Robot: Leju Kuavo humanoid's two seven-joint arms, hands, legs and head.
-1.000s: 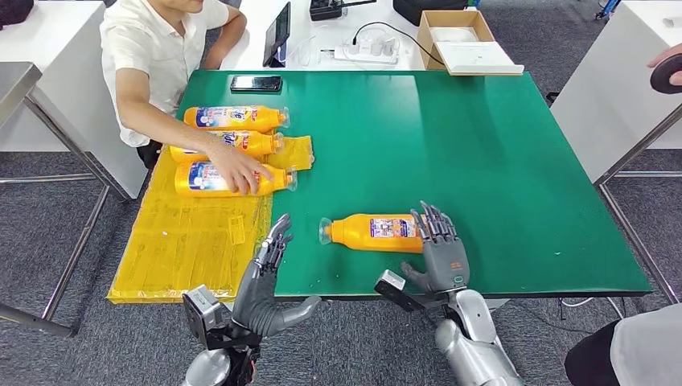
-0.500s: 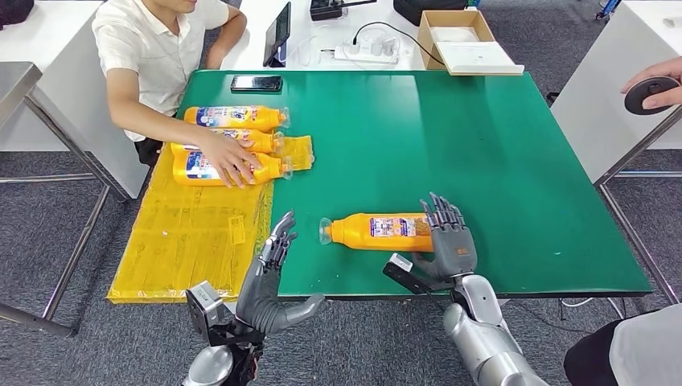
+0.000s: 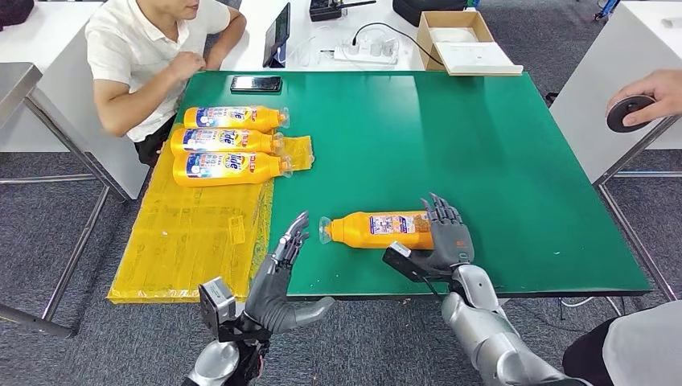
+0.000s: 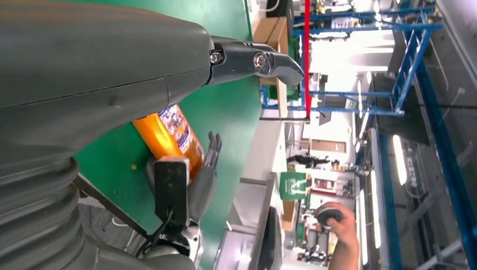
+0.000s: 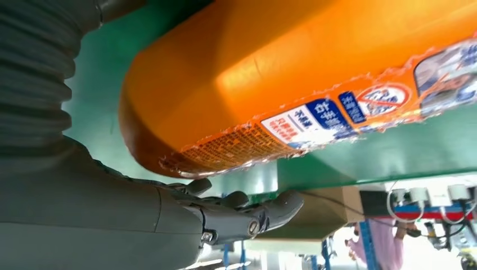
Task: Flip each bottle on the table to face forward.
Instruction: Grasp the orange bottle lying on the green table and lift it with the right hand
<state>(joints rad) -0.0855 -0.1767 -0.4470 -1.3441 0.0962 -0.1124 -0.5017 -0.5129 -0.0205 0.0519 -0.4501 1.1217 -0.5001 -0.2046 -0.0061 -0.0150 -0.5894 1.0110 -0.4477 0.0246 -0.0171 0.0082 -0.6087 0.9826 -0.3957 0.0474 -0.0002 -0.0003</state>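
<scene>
An orange bottle (image 3: 376,229) lies on its side near the front edge of the green table (image 3: 450,129), cap to the left, with a small-print label facing up. My right hand (image 3: 447,239) is against its base end with fingers stretched out; the right wrist view shows the bottle (image 5: 292,73) close over the extended fingers (image 5: 247,216). My left hand (image 3: 280,281) is open at the table's front edge, fingertips a short way from the cap. Three more orange bottles (image 3: 229,141) lie side by side at the far left, blue labels up.
The three bottles rest partly on a yellow sheet (image 3: 189,233) lying on the table's left side. A person in white (image 3: 149,56) sits at the far left corner beside a phone (image 3: 256,83). Another person's hand (image 3: 655,88) holds a black disc at right. A cardboard box (image 3: 462,39) stands behind.
The seated person has pulled the arm back from the three bottles, which now lie tidily together. My right hand has come down against the bottle's base. My left hand has stayed near the cap.
</scene>
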